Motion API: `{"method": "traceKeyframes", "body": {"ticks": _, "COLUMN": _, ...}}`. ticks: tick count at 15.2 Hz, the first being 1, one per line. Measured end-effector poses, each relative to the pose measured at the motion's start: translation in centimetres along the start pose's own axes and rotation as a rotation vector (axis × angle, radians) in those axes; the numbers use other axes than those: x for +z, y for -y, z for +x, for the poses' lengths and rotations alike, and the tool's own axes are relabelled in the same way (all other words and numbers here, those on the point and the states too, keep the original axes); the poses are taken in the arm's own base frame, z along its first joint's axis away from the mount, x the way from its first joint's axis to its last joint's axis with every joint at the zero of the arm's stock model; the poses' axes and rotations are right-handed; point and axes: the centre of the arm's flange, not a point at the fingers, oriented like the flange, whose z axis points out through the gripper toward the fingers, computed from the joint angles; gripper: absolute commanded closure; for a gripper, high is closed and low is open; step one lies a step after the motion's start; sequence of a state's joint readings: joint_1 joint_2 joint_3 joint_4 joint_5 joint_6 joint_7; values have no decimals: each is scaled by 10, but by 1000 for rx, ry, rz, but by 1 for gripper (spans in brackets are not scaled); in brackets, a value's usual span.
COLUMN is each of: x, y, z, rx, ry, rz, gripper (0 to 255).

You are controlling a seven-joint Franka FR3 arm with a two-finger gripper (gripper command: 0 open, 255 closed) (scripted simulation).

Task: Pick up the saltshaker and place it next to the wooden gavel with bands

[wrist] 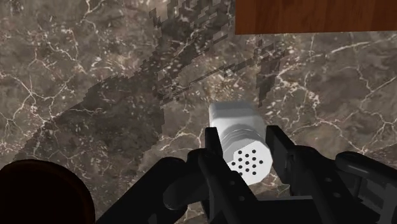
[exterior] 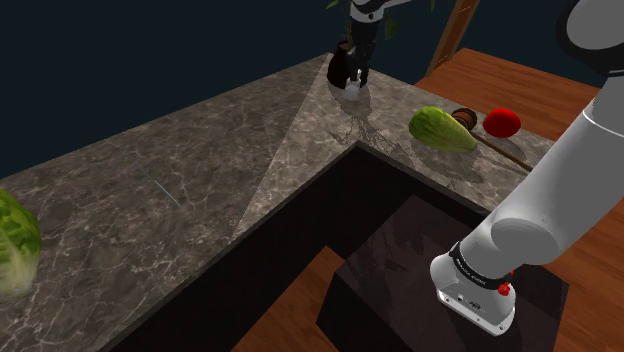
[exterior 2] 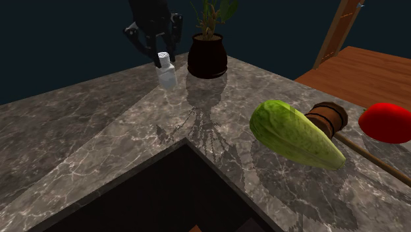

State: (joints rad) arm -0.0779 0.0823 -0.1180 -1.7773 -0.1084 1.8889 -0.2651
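A: What colour was the saltshaker (wrist: 236,124)?
B: White, its pale grey cap dotted with black holes. The gripper (wrist: 243,145) was all black.
A: And the counter (exterior 2: 79,145)?
B: Grey-brown marble, laced with thin white veins.
A: The rest?
B: The gavel (exterior 2: 327,118) was brown with darker bands, the lettuce (exterior 2: 296,135) green with paler ribs, the pot (exterior 2: 207,59) dark brown, the fruit (exterior 2: 388,123) bright red.

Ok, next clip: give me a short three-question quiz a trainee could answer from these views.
1. True or false: the gripper clasps the saltshaker at its perforated cap.
2. Fill in: the gavel lies between the lettuce and a ___ fruit.
3. What stands right beside the saltshaker? A potted plant; B lettuce; C gavel.
Key: 1 true; 2 red; 3 A.
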Motion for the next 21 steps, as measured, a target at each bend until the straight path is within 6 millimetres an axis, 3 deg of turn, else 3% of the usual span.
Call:
{"method": "traceKeyframes", "body": {"ticks": 6, "x": -26, "y": -8, "z": -2, "rx": 0, "ry": 0, "rz": 0, "gripper": 255}}
{"method": "traceKeyframes", "body": {"ticks": 10, "x": -26, "y": -46, "z": -23, "rx": 1, "ry": 1, "rz": 0, "gripper": 255}}
{"method": "traceKeyframes", "body": {"ticks": 21, "x": -12, "y": -178, "z": -97, "rx": 2, "ry": 1, "rz": 0, "gripper": 255}}
